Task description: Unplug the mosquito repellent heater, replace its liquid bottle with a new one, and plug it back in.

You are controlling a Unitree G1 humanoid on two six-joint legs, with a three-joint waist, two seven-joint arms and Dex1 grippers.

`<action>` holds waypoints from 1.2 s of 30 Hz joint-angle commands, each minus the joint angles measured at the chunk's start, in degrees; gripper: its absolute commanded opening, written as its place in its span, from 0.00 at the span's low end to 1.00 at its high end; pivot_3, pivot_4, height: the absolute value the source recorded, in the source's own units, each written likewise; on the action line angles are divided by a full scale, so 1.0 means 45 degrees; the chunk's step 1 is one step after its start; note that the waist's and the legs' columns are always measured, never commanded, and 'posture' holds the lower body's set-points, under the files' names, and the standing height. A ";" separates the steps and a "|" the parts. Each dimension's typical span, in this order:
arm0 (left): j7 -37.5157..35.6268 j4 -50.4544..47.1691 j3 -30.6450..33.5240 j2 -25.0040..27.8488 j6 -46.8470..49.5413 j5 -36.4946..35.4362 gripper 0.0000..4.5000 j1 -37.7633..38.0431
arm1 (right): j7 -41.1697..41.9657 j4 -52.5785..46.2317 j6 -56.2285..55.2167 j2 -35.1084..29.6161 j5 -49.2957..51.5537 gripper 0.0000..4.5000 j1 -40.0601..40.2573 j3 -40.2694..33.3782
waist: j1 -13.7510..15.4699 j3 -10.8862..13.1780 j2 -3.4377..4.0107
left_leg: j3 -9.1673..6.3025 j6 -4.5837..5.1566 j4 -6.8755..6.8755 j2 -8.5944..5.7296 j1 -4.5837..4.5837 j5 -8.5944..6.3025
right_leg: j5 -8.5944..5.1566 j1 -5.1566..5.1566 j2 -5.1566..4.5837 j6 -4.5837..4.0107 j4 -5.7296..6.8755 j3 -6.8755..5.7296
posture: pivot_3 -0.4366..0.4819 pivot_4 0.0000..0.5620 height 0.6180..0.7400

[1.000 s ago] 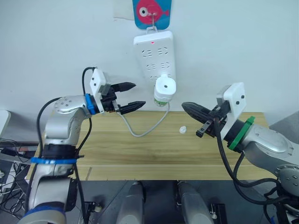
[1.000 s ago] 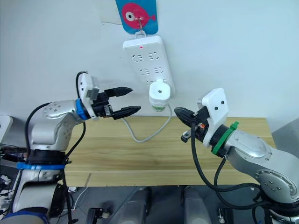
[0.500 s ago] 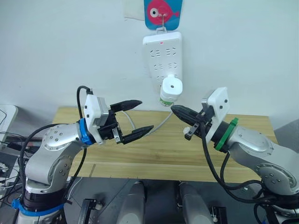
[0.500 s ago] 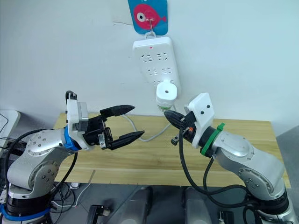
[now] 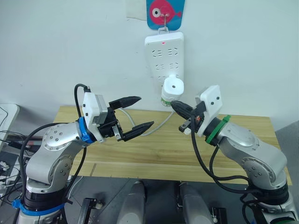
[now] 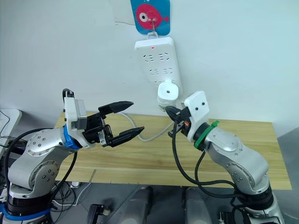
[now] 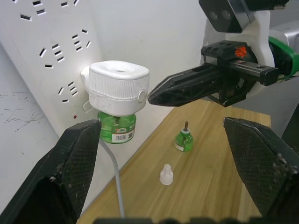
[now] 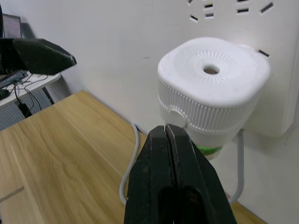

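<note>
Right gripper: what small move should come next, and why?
Probably open the fingers. The right gripper is shut, its tip right beside the heater, which is plugged into the power strip. Shut fingers cannot close around the heater to pull it out. The left gripper hangs open, apart from it.

heater [image 7: 119, 88]: matt white ribbed plastic | bottle [image 7: 117, 130]: glossy green | table [image 5: 154, 149]: smooth pale wood grain
</note>
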 commanded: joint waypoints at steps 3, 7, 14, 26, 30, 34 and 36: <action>-0.0218 -0.0117 0.0129 0.0265 -0.0434 -0.0109 0.99 -0.0280 | 0.0226 -0.0297 -0.0174 0.0222 -0.0291 0.00 -0.0150 -0.0149 | 0.0003 0.0000 0.0000 | 0.0002 0.0000 0.0000 0.0000 0.0000 0.0000 | 0.0000 0.0000 0.0000 0.0000 -0.0001 0.0001 | 0.78 0.50 1.00; -0.0103 0.0071 -0.0078 0.0176 -0.0474 -0.0008 0.99 -0.0542 | 0.0150 -0.0140 -0.0132 0.0401 -0.0612 0.00 -0.0224 -0.0101 | 0.0001 0.0000 0.0001 | 0.0004 0.0000 -0.0001 -0.0003 0.0000 0.0000 | 0.0000 -0.0001 0.0000 0.0000 0.0000 0.0001 | 0.78 0.51 1.00; 0.0034 0.0061 -0.0310 0.0105 -0.0531 0.0037 0.99 -0.0628 | 0.0242 0.0118 -0.0287 0.0357 -0.1631 0.00 -0.0268 0.0086 | 0.0000 0.0000 0.0001 | 0.0003 -0.0001 -0.0001 -0.0004 0.0002 0.0000 | 0.0000 -0.0001 0.0004 0.0000 0.0002 0.0001 | 0.78 0.51 1.00; 0.0250 -0.0004 -0.0529 -0.0028 -0.0592 0.0043 0.99 -0.0604 | 0.0273 0.0325 -0.0447 0.0842 -0.2475 0.00 -0.0384 -0.0203 | -0.0005 0.0000 0.0001 | 0.0002 -0.0005 -0.0001 -0.0003 0.0011 0.0003 | 0.0001 0.0001 0.0013 -0.0002 0.0011 0.0002 | 0.77 0.52 1.00; 0.0292 -0.0101 -0.0573 -0.0069 -0.0603 0.0034 0.99 -0.0495 | 0.0304 0.0231 -0.0380 0.0884 -0.2482 0.00 -0.0304 -0.0220 | -0.0005 0.0000 0.0001 | 0.0002 -0.0010 -0.0001 -0.0002 0.0020 0.0006 | 0.0002 0.0005 0.0016 -0.0003 0.0013 0.0003 | 0.77 0.52 1.00; 0.0239 -0.0042 -0.0606 -0.0054 -0.0693 0.0108 0.99 -0.0447 | 0.0716 -0.0369 0.0029 0.0909 -0.1686 0.00 -0.0060 -0.0321 | -0.0005 0.0000 0.0001 | 0.0002 -0.0010 -0.0001 -0.0001 0.0021 0.0006 | 0.0002 0.0005 0.0017 -0.0003 0.0014 0.0003 | 0.77 0.52 1.00; 0.0122 0.0086 -0.0603 -0.0003 -0.0817 0.0192 0.99 -0.0407 | 0.1247 -0.0824 0.0248 0.0542 -0.1267 0.00 0.0211 -0.0424 | 0.0009 0.0000 0.0001 | 0.0001 -0.0009 -0.0002 0.0001 0.0020 0.0005 | 0.0002 0.0005 0.0016 -0.0002 0.0012 0.0003 | 0.77 0.52 1.00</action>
